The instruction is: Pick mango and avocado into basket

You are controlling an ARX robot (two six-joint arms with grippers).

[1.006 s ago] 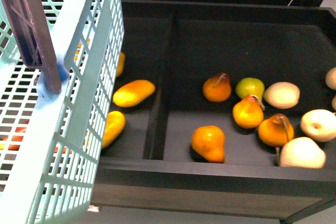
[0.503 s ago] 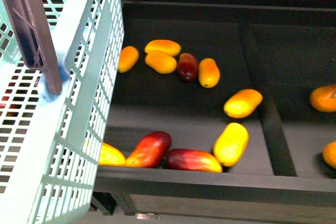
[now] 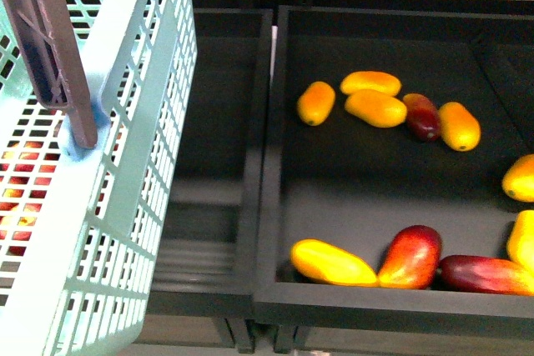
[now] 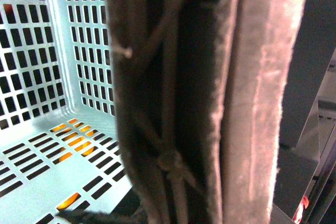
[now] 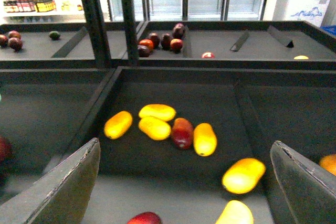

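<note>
The black bin has shifted right across the front view. Yellow mangoes lie loose inside it, to the right of the raised teal basket. The right claw gapes empty, facing them. The left claw's grip cannot be told.

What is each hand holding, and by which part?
Right hand open, holding nothing. Left hand unseen; the handle of the basket fills its wrist view, so probably held there.

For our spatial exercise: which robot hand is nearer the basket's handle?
Left. The handle fills the left wrist view close up; the right hand hangs open over the mangoes, apart from it.
</note>
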